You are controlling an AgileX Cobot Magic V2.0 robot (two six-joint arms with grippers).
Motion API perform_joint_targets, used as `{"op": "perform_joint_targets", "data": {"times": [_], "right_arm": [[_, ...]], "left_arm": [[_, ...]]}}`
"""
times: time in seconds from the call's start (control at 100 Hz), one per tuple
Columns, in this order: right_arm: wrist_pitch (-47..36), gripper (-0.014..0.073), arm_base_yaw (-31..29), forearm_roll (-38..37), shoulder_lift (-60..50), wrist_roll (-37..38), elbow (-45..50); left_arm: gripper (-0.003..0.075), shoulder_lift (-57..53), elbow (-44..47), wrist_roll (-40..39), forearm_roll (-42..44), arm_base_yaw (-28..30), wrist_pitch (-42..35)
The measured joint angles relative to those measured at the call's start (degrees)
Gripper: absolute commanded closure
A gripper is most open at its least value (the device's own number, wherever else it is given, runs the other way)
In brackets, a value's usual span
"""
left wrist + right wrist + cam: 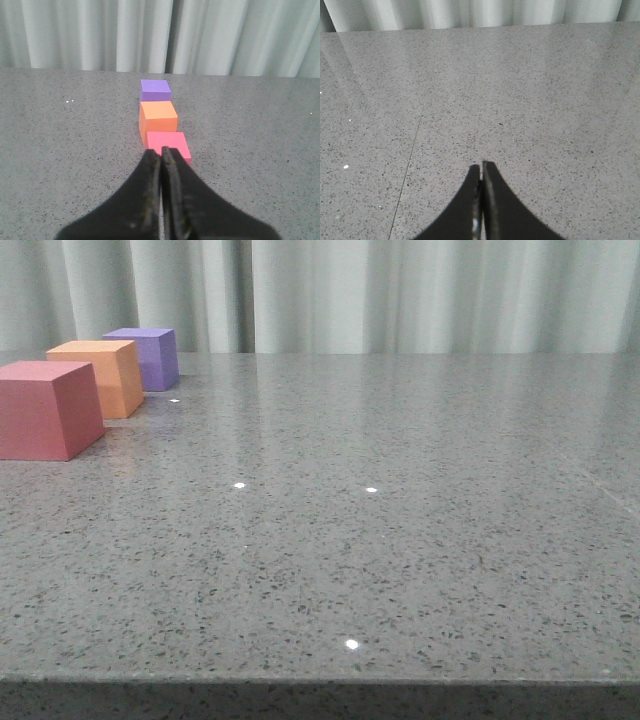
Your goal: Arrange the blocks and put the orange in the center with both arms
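Note:
Three blocks stand in a row at the table's left side. The pink-red block (45,408) is nearest, the orange (103,376) is in the middle, and the purple block (148,356) is farthest. The left wrist view shows the same row: pink-red block (171,144), orange (158,119), purple block (155,90). My left gripper (161,151) is shut and empty, its tips just short of the pink-red block. My right gripper (481,166) is shut and empty over bare tabletop. Neither arm shows in the front view.
The speckled grey table (380,520) stretches to the right of the blocks. Pale curtains (400,290) hang behind its far edge. A thin seam line (412,150) runs across the tabletop in the right wrist view.

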Motion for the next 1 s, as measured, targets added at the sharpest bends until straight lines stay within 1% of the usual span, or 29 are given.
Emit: {"op": "perform_joint_targets", "data": {"times": [0.37,0.55,0.75,1.0], "right_arm": [[0.0,0.066,0.0,0.0,0.0,0.0,0.0],[0.0,0.066,0.0,0.0,0.0,0.0,0.0],[0.0,0.066,0.0,0.0,0.0,0.0,0.0],[0.0,0.066,0.0,0.0,0.0,0.0,0.0]], "left_arm": [[0.0739,0.0,0.04,0.0,-0.56,0.0,0.0],[0.0739,-0.83,3.16,0.0,-0.35,0.0,-1.93],[0.0739,-6.29,11.31,0.0,-0.14,0.69,-9.4],[0.0739,-14.29,25.54,0.0,-0.01,5.39,-18.65]]}}
